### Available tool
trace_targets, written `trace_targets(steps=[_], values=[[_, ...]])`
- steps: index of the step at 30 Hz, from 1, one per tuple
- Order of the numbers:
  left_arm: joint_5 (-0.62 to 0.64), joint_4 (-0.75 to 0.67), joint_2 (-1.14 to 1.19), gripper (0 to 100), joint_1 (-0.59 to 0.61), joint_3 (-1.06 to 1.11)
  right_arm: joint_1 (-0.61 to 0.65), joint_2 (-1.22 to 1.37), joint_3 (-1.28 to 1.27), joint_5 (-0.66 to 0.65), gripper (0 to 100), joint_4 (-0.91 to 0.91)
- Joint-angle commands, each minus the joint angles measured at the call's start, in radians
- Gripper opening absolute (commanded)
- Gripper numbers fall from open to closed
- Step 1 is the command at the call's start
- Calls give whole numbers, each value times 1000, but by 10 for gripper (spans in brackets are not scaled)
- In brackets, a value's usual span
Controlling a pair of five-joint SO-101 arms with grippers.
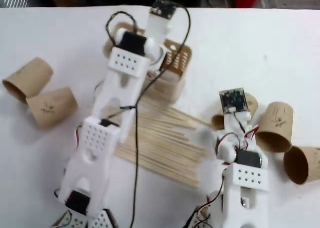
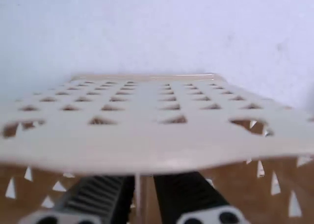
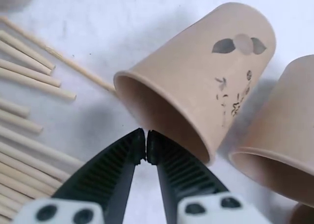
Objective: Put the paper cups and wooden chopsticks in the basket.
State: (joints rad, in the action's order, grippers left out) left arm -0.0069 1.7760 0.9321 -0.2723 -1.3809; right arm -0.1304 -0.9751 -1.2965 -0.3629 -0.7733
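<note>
I have the left arm stretched across the bench [image 1: 270,48] to the basket [image 1: 176,63], which sits at the far middle, just beyond the chopsticks [image 1: 165,138]. On the left wrist camera the left tool [image 2: 142,192] is narrow, its jaws pinched on a thin pale edge of the basket, and the basket's holed wall spans the view right above them. The right tool [image 3: 146,146] is closed tip to tip and holds nothing. Its tips sit at the open mouth of the nearest cup [image 3: 196,81], which lies on its side, and I cannot tell whether they touch the rim. A second cup [image 3: 279,140] lies on its side just beside that one, and from above I see a third cup [image 1: 302,164] near the right edge of the bench, mouth turned toward the right arm. The chopsticks lie loose in a flat pile on the bench between the two arms, its nearest sticks just beside the nearest cup. Well apart, on the left side of the bench, a fourth cup [image 1: 27,78] and a fifth cup [image 1: 52,106] lie on their sides, touching each other. Every cup I can count, and the chopsticks, lie on the bench outside the basket
</note>
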Motion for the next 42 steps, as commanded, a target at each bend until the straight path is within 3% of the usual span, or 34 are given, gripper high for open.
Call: trace_targets(steps=[1, 8, 14, 27, 35, 42], values=[[11, 12, 7, 20, -10, -9, -7, -31, 5, -6, 17, 19], [6, -5, -21, 28, -12, -18, -7, -31, 5, -6, 18, 21], [6, -35, -16, 131, -12, -14, -7, -31, 5, -6, 18, 21], [6, -58, -159, 132, -4, -163, -5, -31, 5, -5, 18, 21], [11, -25, -349, 132, -1, -163, -5, -31, 5, -5, 18, 22], [12, -23, -664, 131, 97, -163, -13, -38, 26, -57, 18, 15]])
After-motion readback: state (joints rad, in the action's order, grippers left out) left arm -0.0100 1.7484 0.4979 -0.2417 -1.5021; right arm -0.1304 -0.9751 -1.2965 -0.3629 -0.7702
